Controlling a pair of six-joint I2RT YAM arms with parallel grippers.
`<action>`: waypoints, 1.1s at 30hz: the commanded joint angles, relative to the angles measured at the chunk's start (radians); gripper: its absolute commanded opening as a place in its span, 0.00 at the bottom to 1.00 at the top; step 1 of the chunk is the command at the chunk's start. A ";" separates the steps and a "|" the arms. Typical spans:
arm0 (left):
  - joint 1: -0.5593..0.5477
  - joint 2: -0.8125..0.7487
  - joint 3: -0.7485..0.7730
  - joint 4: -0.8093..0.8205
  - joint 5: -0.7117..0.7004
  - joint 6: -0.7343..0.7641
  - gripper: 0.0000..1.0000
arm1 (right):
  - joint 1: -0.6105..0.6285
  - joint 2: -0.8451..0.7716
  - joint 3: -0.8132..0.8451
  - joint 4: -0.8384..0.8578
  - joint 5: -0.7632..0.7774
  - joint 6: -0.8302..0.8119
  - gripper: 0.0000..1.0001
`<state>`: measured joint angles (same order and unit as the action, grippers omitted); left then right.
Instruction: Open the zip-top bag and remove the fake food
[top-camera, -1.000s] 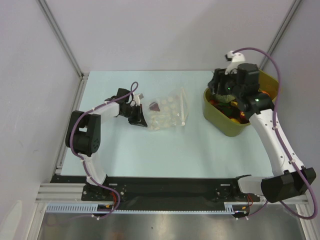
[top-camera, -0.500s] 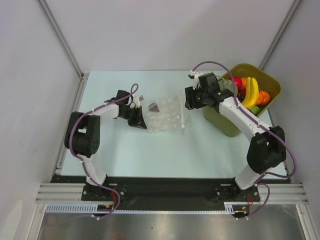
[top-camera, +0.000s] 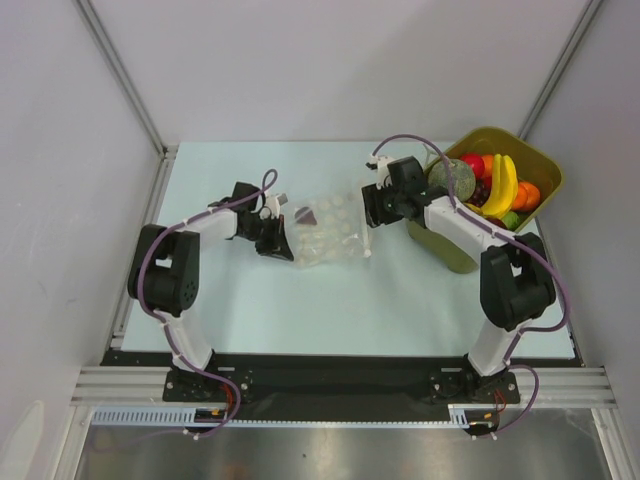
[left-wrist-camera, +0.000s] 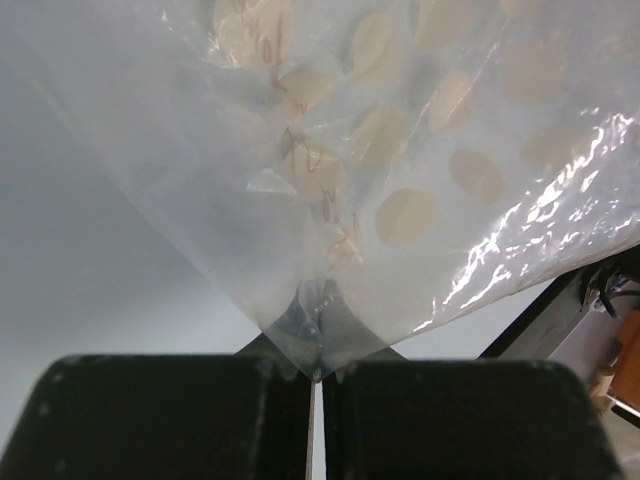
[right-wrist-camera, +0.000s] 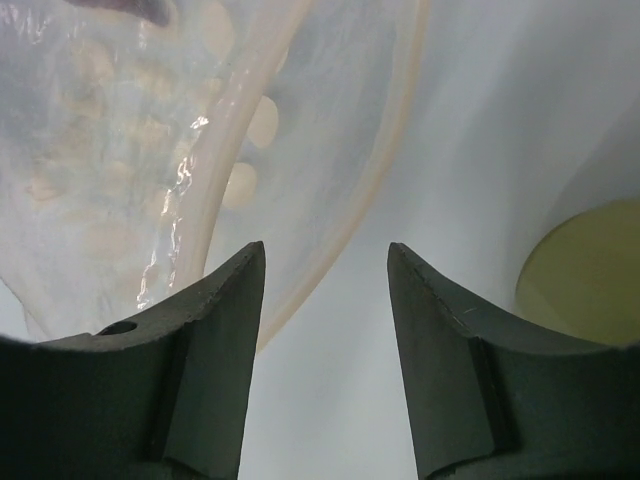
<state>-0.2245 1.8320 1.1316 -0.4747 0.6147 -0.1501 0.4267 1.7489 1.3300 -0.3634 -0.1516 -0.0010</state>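
Clear zip-top bag (top-camera: 335, 228) sits mid-table (top-camera: 300, 300), closer to the far edge. Its left corner is clamped in the left gripper (top-camera: 275, 240), film pinched tight between the fingers (left-wrist-camera: 180, 420). At the bag's right edge, by the zip strip (right-wrist-camera: 215, 150), is the right gripper (top-camera: 368, 205): jaws apart, nothing between them. One maroon piece (top-camera: 308, 213) inside the bag. Olive-green tub (top-camera: 450, 255) at the far right corner holds a banana (top-camera: 503, 185) and other toy fruit.

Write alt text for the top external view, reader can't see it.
A clear zip-top bag lies on the table, its left edge pinched in the left gripper, with the right gripper close by its right edge. At the far right an olive-green tub holds toy fruit, including a yellow banana.
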 joint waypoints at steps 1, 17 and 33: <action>0.008 -0.048 -0.013 0.005 0.048 0.040 0.00 | 0.006 0.001 -0.012 0.113 -0.077 -0.007 0.57; 0.016 -0.155 -0.003 -0.008 0.045 0.047 0.64 | 0.029 -0.011 -0.089 0.228 -0.161 0.032 0.58; 0.139 -0.122 0.086 -0.019 0.074 -0.012 0.90 | 0.032 -0.015 -0.097 0.207 -0.152 0.030 0.58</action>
<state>-0.1093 1.7081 1.1893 -0.5262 0.6659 -0.1337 0.4507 1.7565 1.2400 -0.1802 -0.2974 0.0261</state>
